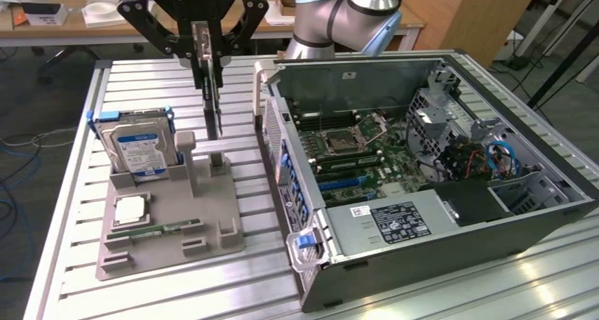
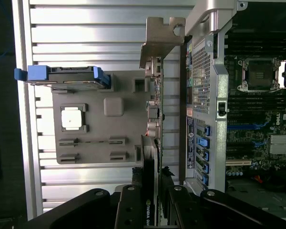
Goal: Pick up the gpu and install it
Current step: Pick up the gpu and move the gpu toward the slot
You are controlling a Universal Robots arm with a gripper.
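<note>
The gpu (image 1: 214, 113) is a thin dark card hanging on edge, with my gripper (image 1: 207, 71) shut on its upper part. Its lower end is well above the table and the grey parts holder (image 1: 168, 215), touching neither. In the wrist view the gpu (image 2: 155, 109) runs edge-on away from my gripper (image 2: 151, 188), its silver end bracket (image 2: 159, 40) at the far end. The black fingers (image 2: 133, 200) press both of its faces. The open computer case (image 1: 449, 264) lies to the exterior view's right, with its motherboard (image 1: 355, 144) and blue slots (image 1: 341, 183) exposed.
The holder also carries a hard drive (image 1: 140, 148) in a blue frame, a CPU (image 1: 129, 209) and a RAM stick (image 1: 154, 230). The case's rear wall (image 2: 214, 95) stands close beside the gpu. Everything sits on a slatted metal table (image 1: 75, 278). A desk (image 1: 56, 29) stands behind.
</note>
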